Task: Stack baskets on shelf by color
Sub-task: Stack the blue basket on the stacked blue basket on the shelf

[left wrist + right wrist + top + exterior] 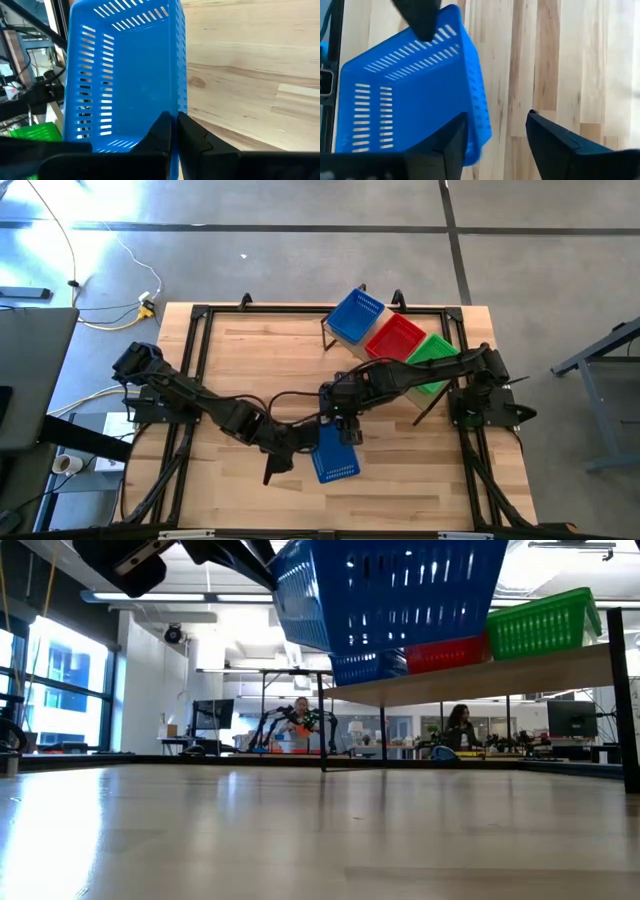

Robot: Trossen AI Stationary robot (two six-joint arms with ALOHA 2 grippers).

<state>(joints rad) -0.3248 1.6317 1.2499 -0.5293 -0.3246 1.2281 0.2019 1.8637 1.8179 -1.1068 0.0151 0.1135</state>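
Observation:
A blue basket (335, 456) hangs in the air over the near middle of the table, lifted clear in the low view (390, 590). My left gripper (305, 442) is shut on its left side. My right gripper (345, 428) is open just beyond the basket. In the right wrist view one of its fingers stands inside the basket's wall and the other outside (497, 140). The shelf (480, 675) stands at the far right and carries blue (354, 315), red (395, 337) and green (432, 350) baskets in a row. My left gripper (175, 132) pinches the blue basket's side wall at its rim (176, 107), one finger inside the basket and one outside. It comes from the table's left. The basket is clear of the table and tilted. My right gripper: whether its inner finger (450, 142) touches the wall (477, 135), I cannot tell.
The black table frame (200, 340) runs along the table's edges. Bare wood (250, 360) lies between the held basket and the shelf's black legs (328, 340). Beyond the table, people sit at desks (460, 730).

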